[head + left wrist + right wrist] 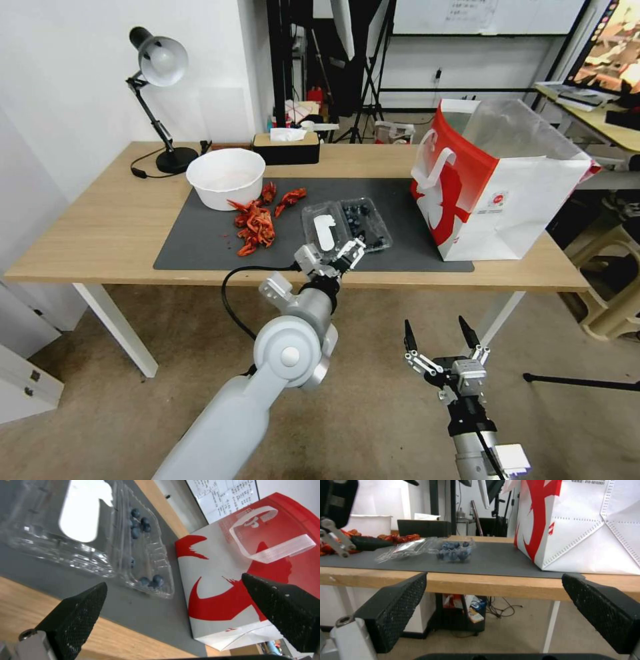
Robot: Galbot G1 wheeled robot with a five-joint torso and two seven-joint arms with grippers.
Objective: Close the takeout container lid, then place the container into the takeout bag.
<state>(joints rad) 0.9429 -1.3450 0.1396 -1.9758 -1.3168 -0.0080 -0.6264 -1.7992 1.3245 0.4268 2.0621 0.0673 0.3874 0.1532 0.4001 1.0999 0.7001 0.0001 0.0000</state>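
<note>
**Open clamshell on mat, bag at right end of table**

Head view: I log the container (363, 224) lying open on the grey mat (200, 247) near the table's (100, 233) front edge, the takeout container lid (323, 229) flat beside it. The takeout bag (500, 193) stands at the right end. Left gripper (331, 257), jaws spread, hovers at the lid's near edge. Right gripper (440, 333) is held level in front of the table, at about table-top height, jaws spread.

Left wrist view: blueberries (140, 525) in the tray.

Right wrist view: white bowl (370, 525) behind.

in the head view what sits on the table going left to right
lamp → white bowl → crayfish → open container, with the left gripper at its near edge → takeout bag
</note>
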